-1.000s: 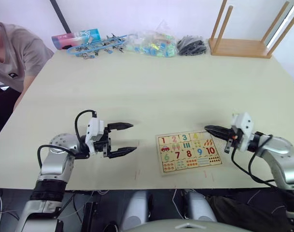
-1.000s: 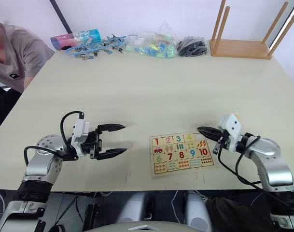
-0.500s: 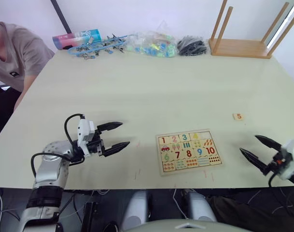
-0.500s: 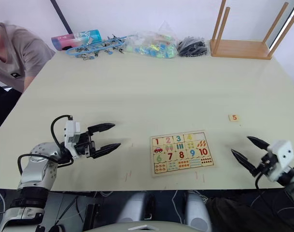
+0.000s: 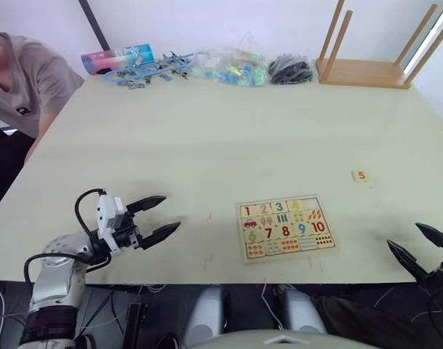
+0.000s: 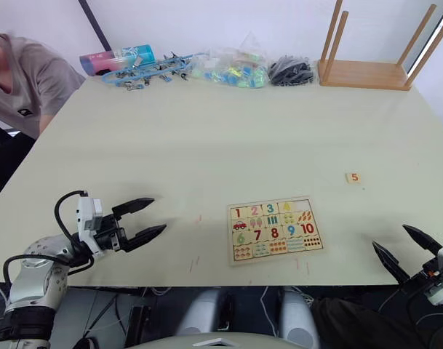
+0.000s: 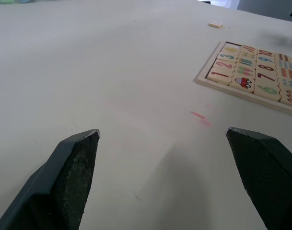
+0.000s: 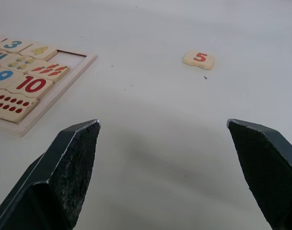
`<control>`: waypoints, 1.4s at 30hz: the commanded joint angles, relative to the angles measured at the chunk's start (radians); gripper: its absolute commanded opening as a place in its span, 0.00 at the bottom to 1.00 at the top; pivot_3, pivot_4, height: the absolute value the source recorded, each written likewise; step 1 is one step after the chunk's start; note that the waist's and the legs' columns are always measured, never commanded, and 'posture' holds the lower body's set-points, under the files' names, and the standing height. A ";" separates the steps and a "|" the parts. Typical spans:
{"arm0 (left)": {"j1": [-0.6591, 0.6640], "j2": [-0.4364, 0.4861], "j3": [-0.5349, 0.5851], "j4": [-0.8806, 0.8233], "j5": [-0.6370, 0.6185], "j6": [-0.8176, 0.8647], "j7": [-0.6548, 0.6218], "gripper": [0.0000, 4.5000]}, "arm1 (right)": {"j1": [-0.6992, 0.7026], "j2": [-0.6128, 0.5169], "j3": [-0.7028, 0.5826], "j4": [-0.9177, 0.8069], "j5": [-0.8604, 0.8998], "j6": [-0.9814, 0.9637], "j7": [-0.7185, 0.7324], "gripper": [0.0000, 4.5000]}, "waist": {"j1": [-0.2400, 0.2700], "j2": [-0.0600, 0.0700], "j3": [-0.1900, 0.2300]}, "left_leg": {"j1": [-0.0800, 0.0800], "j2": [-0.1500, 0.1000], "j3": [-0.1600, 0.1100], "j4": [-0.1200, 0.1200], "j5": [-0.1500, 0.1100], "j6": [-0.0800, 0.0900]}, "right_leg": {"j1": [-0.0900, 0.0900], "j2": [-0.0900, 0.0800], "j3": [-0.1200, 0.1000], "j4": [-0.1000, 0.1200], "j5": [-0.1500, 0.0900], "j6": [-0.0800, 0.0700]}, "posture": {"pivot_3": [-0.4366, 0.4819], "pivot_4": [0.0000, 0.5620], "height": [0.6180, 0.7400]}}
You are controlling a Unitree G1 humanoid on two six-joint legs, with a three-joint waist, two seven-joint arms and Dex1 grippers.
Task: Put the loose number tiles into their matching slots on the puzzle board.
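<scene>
Though tile 5 (image 8: 199, 59) loose — slot (image 8: 69, 58) bare

The table (image 5: 228, 131) has a smooth, matt, pale cream top with a few faint red marks. The puzzle board (image 5: 285, 228) looks like pale, unvarnished wood with a raised frame, its pieces printed in flat, bright colours. The loose tile (image 8: 199, 59) marked 5 is the same light wood, matt, with softly rounded corners. Both the left claw (image 7: 165, 172) and the right claw (image 8: 169, 167) have dull black fingers with a finely grained, rough-looking surface. The stool (image 5: 374, 58) at the far edge is smooth light wood.
</scene>
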 commanded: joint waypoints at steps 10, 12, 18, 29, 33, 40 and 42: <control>-0.010 0.010 0.026 -0.059 -0.030 0.034 0.010 1.00 | -0.008 0.010 -0.007 -0.005 0.006 -0.038 -0.021 0.99 | 0.001 0.000 0.000 | 0.000 0.000 0.000 -0.001 0.000 0.000 | -0.001 -0.002 0.000 0.000 0.000 0.000 | 0.48 0.27 1.00; -0.012 0.012 0.024 -0.065 -0.028 0.039 0.008 1.00 | -0.010 0.009 -0.002 -0.007 0.006 -0.038 -0.022 0.99 | 0.001 0.000 0.000 | 0.000 0.000 0.000 -0.002 0.000 0.000 | -0.001 -0.003 0.000 -0.001 0.000 0.000 | 0.48 0.27 1.00; -0.016 0.013 0.019 -0.077 -0.025 0.048 0.006 1.00 | -0.022 0.006 0.004 -0.007 0.005 -0.033 -0.031 0.99 | 0.000 0.000 0.000 | 0.000 0.000 0.000 -0.003 0.000 0.000 | -0.001 -0.003 0.000 -0.002 0.000 -0.001 | 0.48 0.27 1.00; -0.075 0.030 -0.026 -0.082 -0.020 0.056 -0.045 1.00 | -0.103 0.020 0.058 -0.007 -0.041 0.014 -0.141 0.99 | -0.002 0.001 0.000 | 0.000 -0.001 0.000 -0.006 0.000 0.000 | -0.001 -0.003 -0.001 -0.003 0.000 0.000 | 0.48 0.27 1.00; -0.119 0.041 -0.053 -0.069 -0.013 0.052 -0.083 1.00 | -0.173 0.023 0.102 -0.018 -0.079 0.081 -0.237 0.99 | -0.004 0.001 0.000 | 0.000 -0.002 0.000 -0.006 0.000 -0.001 | -0.001 -0.003 -0.001 -0.003 0.000 0.000 | 0.48 0.27 1.00; -0.210 0.043 -0.093 -0.035 -0.003 0.048 -0.148 1.00 | -0.358 0.028 0.204 -0.033 -0.165 0.291 -0.460 0.99 | -0.012 0.001 0.000 | 0.000 -0.003 0.000 -0.006 0.001 -0.001 | -0.001 -0.002 -0.003 -0.002 0.000 0.000 | 0.48 0.27 1.00; -0.235 0.042 -0.107 -0.032 -0.002 0.051 -0.168 1.00 | -0.421 0.027 0.222 -0.031 -0.195 0.359 -0.530 0.99 | -0.014 0.001 0.000 | 0.000 -0.004 0.000 -0.005 0.002 -0.001 | -0.001 -0.001 -0.004 -0.001 0.000 0.000 | 0.48 0.27 1.00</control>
